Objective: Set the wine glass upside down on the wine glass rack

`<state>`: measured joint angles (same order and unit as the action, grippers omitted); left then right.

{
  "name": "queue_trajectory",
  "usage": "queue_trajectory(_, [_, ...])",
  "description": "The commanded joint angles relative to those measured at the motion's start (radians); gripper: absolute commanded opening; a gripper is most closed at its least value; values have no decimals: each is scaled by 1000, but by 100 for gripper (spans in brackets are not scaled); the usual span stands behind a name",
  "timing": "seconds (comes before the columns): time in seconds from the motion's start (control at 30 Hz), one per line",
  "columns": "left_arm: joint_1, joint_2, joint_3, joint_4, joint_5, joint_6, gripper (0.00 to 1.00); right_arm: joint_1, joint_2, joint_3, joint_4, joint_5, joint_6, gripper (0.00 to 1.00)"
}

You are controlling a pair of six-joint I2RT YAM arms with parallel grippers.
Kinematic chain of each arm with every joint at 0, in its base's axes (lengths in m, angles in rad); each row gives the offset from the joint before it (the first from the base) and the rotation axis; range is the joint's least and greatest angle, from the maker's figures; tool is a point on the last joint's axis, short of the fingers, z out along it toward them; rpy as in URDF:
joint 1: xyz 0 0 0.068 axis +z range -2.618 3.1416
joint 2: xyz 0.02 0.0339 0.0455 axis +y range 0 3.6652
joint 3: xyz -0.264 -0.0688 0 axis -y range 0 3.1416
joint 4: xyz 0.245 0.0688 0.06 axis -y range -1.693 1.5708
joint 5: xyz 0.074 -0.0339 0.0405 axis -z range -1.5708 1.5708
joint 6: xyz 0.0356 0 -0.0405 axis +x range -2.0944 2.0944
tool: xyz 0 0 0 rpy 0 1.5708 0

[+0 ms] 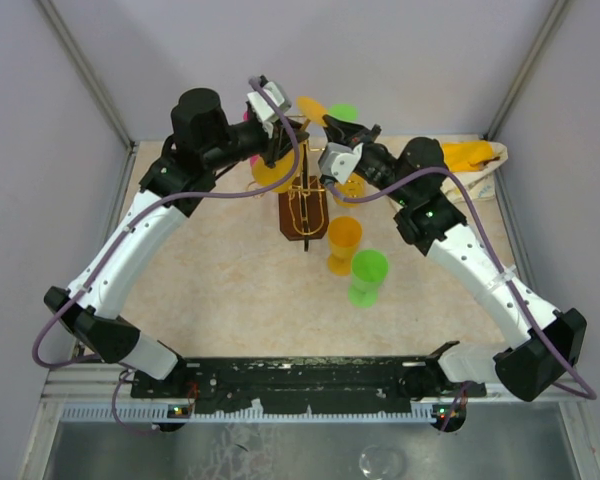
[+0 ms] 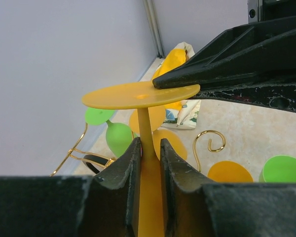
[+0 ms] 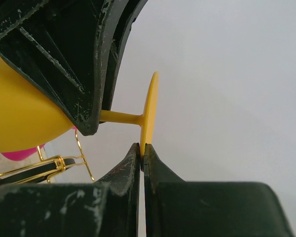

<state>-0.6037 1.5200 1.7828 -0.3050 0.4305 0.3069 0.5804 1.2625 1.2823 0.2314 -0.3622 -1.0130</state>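
My left hand [image 2: 150, 148] had its two fingers set either side of the stem of the yellow wine glass [image 2: 138, 95]. They were close in but not plainly pressed. The stem lay against one finger and a sliver of gap showed at the other, so I could not tell whether I was gripping it. The bowl sat back toward my left palm, and the flat foot stood just past my left fingertips.

My right hand [image 3: 142, 149] met it from the opposite side. Its fingers were together, pinched on the rim of that foot, with the disc edge-on between the tips. So the glass was held up in the air between my two hands.

The wine glass rack [image 1: 305, 205] stood just below my hands, on the table [image 1: 230, 280]. One of its curled gold arms showed past my left fingertips, low and to their right. A green glass [image 1: 368, 272] and an orange glass [image 1: 343, 240] stood upright on the table below my right hand, beside the rack's dark base.
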Motion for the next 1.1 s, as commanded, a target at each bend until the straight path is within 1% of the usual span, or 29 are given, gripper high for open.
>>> queue_trajectory(0.0, [0, -18, -21, 12, 8, -7, 11, 13, -41, 0, 101, 12, 4, 2])
queue_trajectory(0.07, [1, -17, -23, 14, 16, -9, 9, 13, -41, -3, 115, 14, 11, 3])
queue_trajectory(0.17, [0, -12, -23, 10, 21, -12, 5, 13, -40, -8, 132, 22, 14, 8])
queue_trajectory(0.27, [1, -10, -23, 9, 22, -15, 0, 13, -38, -8, 140, 34, 14, 9])
queue_trajectory(0.43, [1, -13, -27, 15, 9, -20, 0, 13, -40, -23, 185, 51, 23, 18])
queue_trajectory(0.6, [0, -18, -29, 25, -16, -22, 0, 13, -40, -26, 205, 74, 26, 23])
queue_trajectory(0.77, [19, -47, -60, 79, -64, -40, 0, 13, -45, -41, 223, 102, 29, 39])
queue_trajectory(0.9, [84, -75, -88, 123, -56, -99, 0, 13, -67, -82, 272, 148, 80, 50])
queue_trajectory(1.07, [178, -86, -92, 130, -32, -132, 0, 13, -97, -118, 234, 192, 146, 58])
